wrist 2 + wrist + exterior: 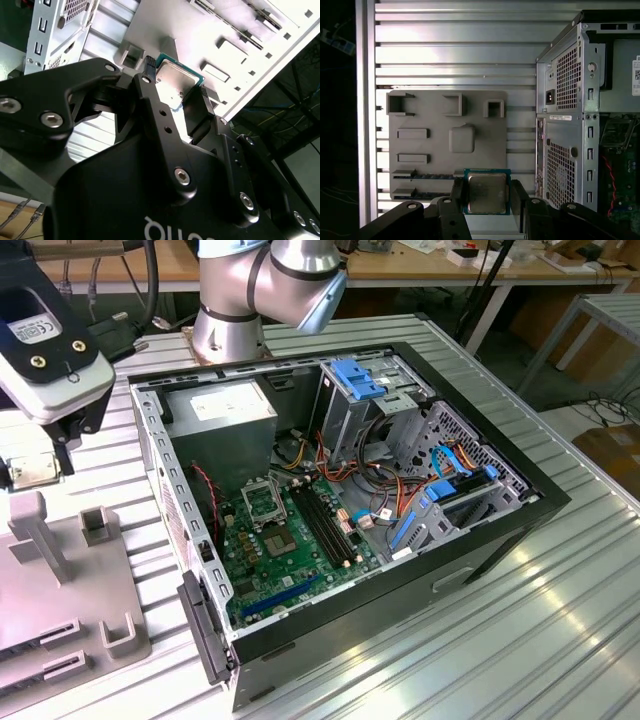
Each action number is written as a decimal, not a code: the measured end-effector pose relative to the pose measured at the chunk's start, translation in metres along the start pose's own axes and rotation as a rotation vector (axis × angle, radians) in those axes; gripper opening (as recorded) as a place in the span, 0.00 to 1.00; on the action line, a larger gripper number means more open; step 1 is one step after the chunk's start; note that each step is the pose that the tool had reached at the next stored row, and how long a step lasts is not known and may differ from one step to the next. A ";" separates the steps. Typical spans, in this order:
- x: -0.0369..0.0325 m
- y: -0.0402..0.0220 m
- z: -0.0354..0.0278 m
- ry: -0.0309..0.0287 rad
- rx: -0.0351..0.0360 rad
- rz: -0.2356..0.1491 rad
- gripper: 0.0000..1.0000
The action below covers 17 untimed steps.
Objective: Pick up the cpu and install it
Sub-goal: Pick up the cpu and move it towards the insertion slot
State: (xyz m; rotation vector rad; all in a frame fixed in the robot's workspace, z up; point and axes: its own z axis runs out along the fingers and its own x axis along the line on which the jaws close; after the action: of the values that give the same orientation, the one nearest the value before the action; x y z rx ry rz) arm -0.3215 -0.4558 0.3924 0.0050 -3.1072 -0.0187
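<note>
The cpu (487,192), a small square chip with a silver-grey top and green edges, sits flat between my gripper's (487,196) two black fingers, which are shut on its opposite sides. In the second wrist view the cpu (175,77) shows again in the gripper (176,84), lifted off the grey parts fixture (435,125) below it. At the exterior view's left, the cpu (22,473) hangs under the wrist head (45,350), above the fixture (60,590) and outside the open computer case (420,540). The metal-framed socket (262,502) lies on the green motherboard inside the case.
Inside the case are a grey power-supply box (222,415), long black memory slots (325,525), loose coloured cables (385,505) and blue-tabbed drive bays (355,380). The case's rear wall (565,130) stands beside the fixture. The arm's base (235,300) rises behind the case on the ribbed table.
</note>
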 end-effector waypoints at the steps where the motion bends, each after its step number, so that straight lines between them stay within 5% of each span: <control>1: -0.0005 0.0000 0.0000 0.0000 0.0000 0.000 0.47; 17: -0.0128 0.0000 -0.0004 0.0000 0.0000 0.000 0.47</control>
State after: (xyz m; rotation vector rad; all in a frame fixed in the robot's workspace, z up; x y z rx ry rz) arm -0.3087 -0.4558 0.3924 0.0049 -3.1072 -0.0186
